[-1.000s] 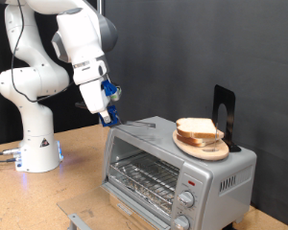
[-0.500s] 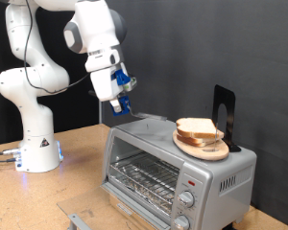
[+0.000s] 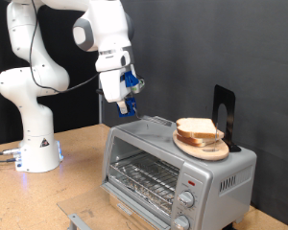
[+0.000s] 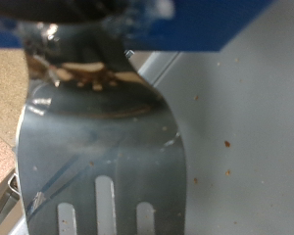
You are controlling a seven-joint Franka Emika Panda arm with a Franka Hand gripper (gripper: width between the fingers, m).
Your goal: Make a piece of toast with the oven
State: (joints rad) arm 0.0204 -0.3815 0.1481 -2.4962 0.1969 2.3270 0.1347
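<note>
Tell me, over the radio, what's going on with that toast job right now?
Fingers above oven, gripping spatula. Toast on wooden plate atop oven. Oven door open. Nothing in the way.

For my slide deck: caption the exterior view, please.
End effector holding a spatula above the oven, with two pieces of toast on a wooden plate on top.

Toast [image 3: 199, 129] — apparently stacked — lies atop the silver oven [image 3: 173, 168].
</note>
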